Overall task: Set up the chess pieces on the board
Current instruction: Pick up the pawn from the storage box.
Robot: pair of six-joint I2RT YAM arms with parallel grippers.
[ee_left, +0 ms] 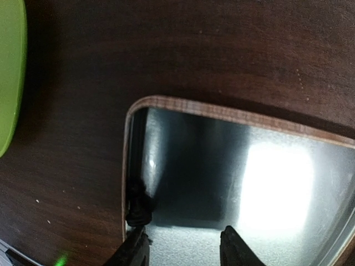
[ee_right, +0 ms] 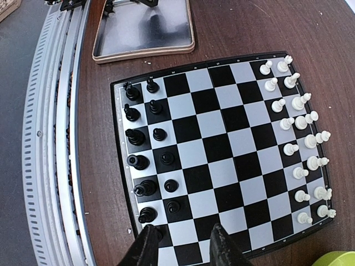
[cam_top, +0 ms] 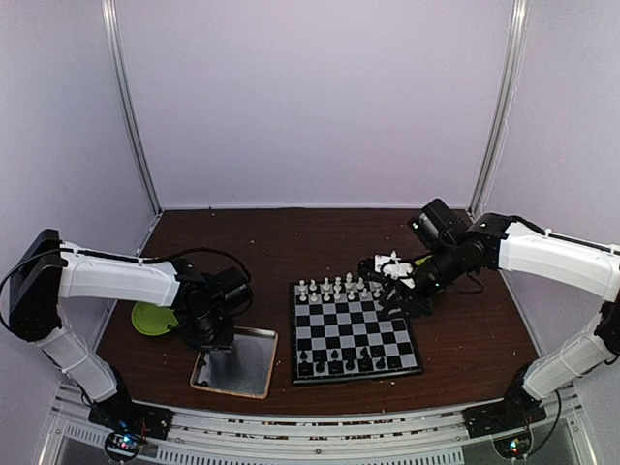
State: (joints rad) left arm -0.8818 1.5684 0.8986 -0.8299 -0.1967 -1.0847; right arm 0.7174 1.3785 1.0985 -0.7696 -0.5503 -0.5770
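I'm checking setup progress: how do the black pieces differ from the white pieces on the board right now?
The black pieces are glossy and dark, lined along the near edge of the board; the white pieces are pale and line the far edge. The white rows span the board's full width, while in the top view the black rows stop short, leaving the right-end squares bare. Both sets stand upright in two rows.

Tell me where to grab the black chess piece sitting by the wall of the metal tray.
Take the black piece across its middle, coming straight down with the left claw. It sits tight against the raised wall of the tray, so the rim blocks a sideways approach. Close the claw along the wall, not across it. Whether it stands or lies is unclear.
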